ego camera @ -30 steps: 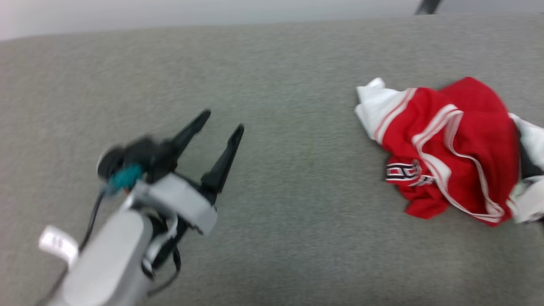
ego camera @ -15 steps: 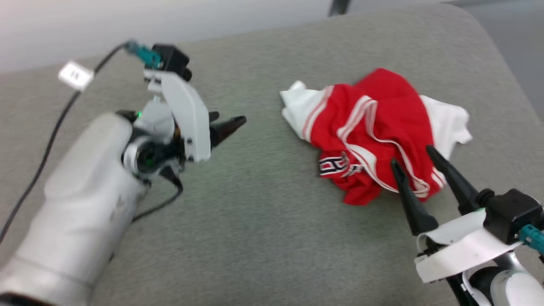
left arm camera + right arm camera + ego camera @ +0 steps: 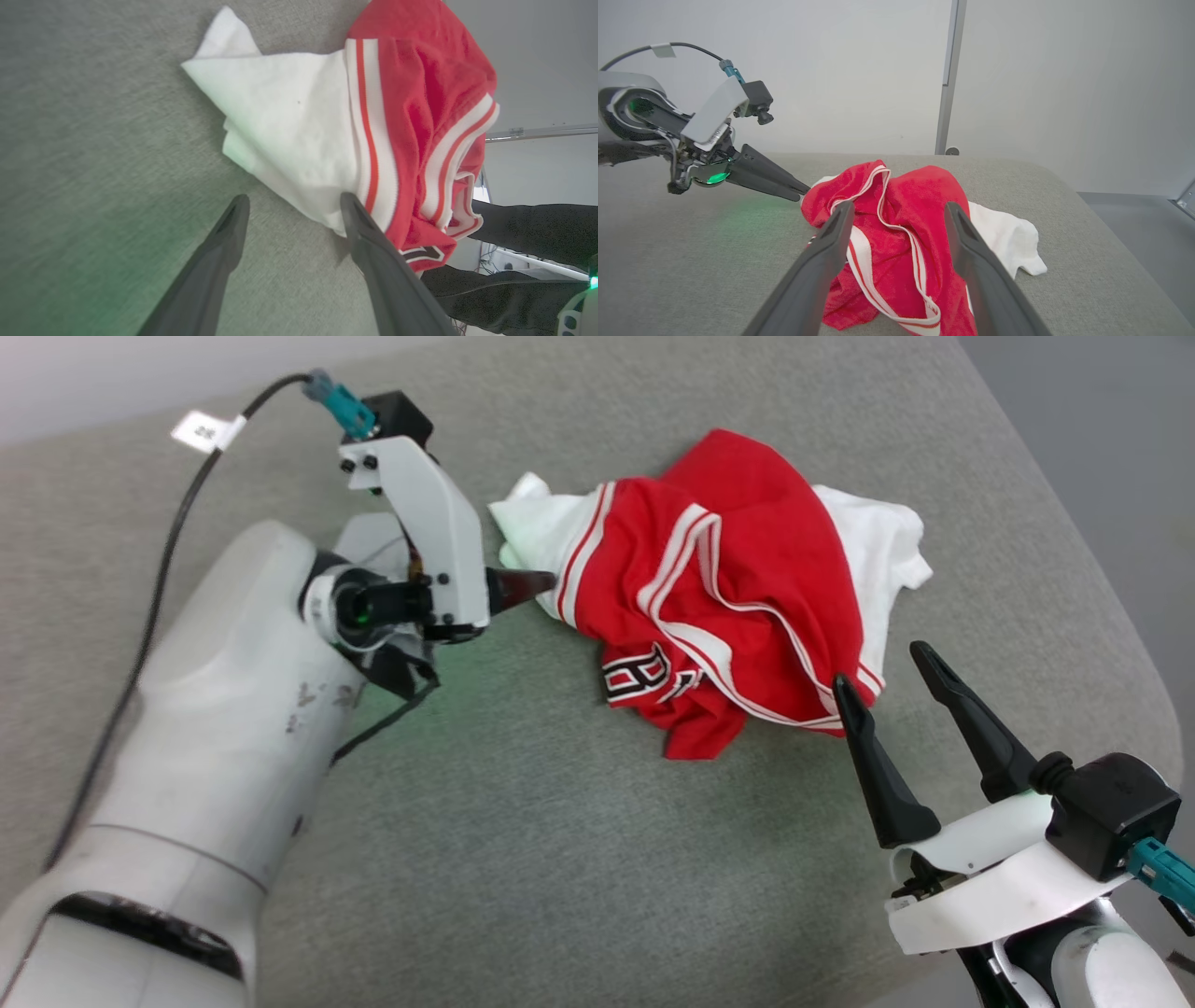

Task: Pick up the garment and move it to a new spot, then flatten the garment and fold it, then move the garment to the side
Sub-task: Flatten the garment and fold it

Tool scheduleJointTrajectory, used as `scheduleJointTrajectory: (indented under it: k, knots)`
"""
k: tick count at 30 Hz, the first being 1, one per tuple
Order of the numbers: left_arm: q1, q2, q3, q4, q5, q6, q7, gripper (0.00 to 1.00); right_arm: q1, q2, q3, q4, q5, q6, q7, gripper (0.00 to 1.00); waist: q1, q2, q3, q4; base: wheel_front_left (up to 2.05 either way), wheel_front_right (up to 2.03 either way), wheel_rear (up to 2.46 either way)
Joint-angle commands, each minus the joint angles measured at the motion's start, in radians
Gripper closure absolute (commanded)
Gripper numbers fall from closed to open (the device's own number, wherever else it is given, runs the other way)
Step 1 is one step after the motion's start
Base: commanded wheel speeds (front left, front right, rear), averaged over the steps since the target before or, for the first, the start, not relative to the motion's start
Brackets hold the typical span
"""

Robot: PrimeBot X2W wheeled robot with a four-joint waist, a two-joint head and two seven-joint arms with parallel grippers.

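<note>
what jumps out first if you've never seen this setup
A crumpled red jersey lies bunched on the grey padded surface. Both grippers stand open beside it: the left gripper at the edge of a white sleeve, the right gripper pointing at the near red hem.

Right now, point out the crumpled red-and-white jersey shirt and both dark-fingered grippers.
crumpled red-and-white jersey shirt [image 3: 766, 541]: head view, red middle fold.
left gripper [image 3: 293, 198]: left wrist view, between fingertips.
right gripper [image 3: 879, 665]: head view, between fingertips.
</note>
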Motion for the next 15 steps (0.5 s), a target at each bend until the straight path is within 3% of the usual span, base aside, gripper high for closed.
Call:
scheduleJointTrajectory:
  k: [1, 5, 10, 15]
  knots:
    - [-0.018, -0.015, 0.01, 0.016, -0.018, -0.008, 0.003, 0.0, -0.011, 0.003, 0.003, 0.008, -0.003, -0.001, -0.007, 0.0, -0.0001, 0.0, 0.041, -0.04, 0.0, 0.0, 0.0]
    - [-0.03, -0.012, -0.013, 0.055, 0.001, -0.019, 0.001, 0.0, -0.021, 0.005, 0.006, 0.018, -0.005, -0.001, -0.017, 0.0, -0.0001, 0.0, 0.05, -0.047, 0.0, 0.0, 0.0]
    - [-0.041, -0.05, 0.022, 0.093, -0.052, -0.025, -0.007, 0.0, -0.026, 0.01, 0.006, 0.024, -0.006, -0.001, -0.02, 0.0, -0.0001, 0.0, 0.057, -0.051, 0.0, 0.0, 0.0]
    - [-0.045, -0.045, -0.027, 0.104, 0.0, -0.031, -0.058, 0.0, -0.039, 0.013, 0.012, 0.02, -0.002, -0.001, -0.023, 0.0, -0.0001, 0.0, 0.068, -0.053, 0.0, 0.0, 0.0]
